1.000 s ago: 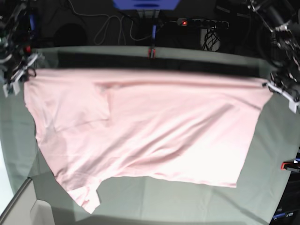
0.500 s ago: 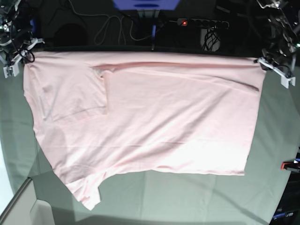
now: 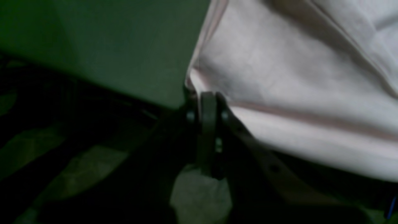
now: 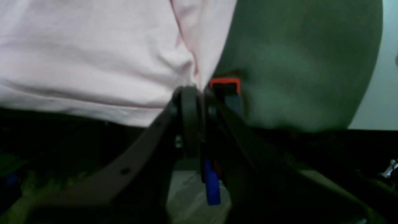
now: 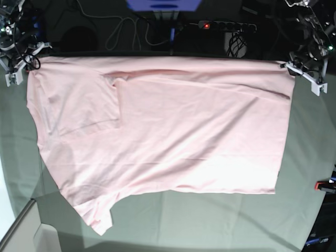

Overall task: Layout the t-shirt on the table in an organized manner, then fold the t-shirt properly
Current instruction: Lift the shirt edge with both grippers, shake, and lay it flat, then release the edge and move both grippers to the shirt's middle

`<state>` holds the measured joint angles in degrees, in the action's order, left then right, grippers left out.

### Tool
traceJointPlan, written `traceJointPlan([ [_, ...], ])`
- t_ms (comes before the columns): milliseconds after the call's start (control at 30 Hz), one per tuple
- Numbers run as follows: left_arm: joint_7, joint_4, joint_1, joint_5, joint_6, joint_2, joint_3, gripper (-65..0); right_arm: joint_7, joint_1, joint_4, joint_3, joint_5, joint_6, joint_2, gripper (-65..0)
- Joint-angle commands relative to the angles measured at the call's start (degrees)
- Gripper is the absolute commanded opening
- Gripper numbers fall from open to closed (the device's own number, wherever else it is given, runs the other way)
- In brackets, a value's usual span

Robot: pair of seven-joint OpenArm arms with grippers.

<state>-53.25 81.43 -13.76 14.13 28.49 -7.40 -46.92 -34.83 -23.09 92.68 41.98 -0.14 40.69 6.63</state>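
The pale pink t-shirt (image 5: 173, 136) is spread plain side up over the grey-green table (image 5: 310, 157), its far edge stretched in a straight line between my two grippers. One sleeve is folded in at the upper left, and another hangs toward the front left. My left gripper (image 5: 291, 67) is shut on the far right corner, and the left wrist view shows its jaws (image 3: 206, 96) pinching the t-shirt (image 3: 279, 68) hem. My right gripper (image 5: 29, 63) is shut on the far left corner, and the right wrist view shows it (image 4: 194, 90) gripping the t-shirt (image 4: 93, 46).
A red clamp (image 5: 324, 185) sits on the table's right edge, and another red clamp (image 4: 224, 84) is just beside my right gripper. A power strip (image 5: 226, 25) and cables (image 5: 126, 29) lie beyond the far edge. A pale box corner (image 5: 26, 236) is at the front left.
Both grippers have drawn the shirt's far edge back toward the table's far side, pulling it taut and straight. In the last half second they barely moved.
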Motion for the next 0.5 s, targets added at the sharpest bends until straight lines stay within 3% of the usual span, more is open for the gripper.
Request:
traceJointPlan([
  [0, 0.6, 1.1, 0.1, 0.2, -0.3, -1.1, -0.2, -64.5, 0.9, -0.3, 0.8, 0.4, 0.2, -0.7, 1.0, -65.0],
  [167, 0.6, 1.1, 1.6, 0.2, -0.3, -1.2, -0.2, -64.4, 0.8, -0.3, 0.6, 0.4, 0.1, -0.7, 1.0, -64.2],
  [267, 0.4, 1.1, 1.8, 0.2, -0.3, -1.2, -0.2, -61.1, 0.7, -0.3, 0.6, 0.6, 0.1, -0.7, 1.1, -56.7],
  [467, 0.1, 4.9, 1.5, 0.2, -0.4, -1.7, -0.2, -35.2, 0.6, -0.3, 0.9, 1.4, 0.1, -0.7, 1.9, -42.7],
])
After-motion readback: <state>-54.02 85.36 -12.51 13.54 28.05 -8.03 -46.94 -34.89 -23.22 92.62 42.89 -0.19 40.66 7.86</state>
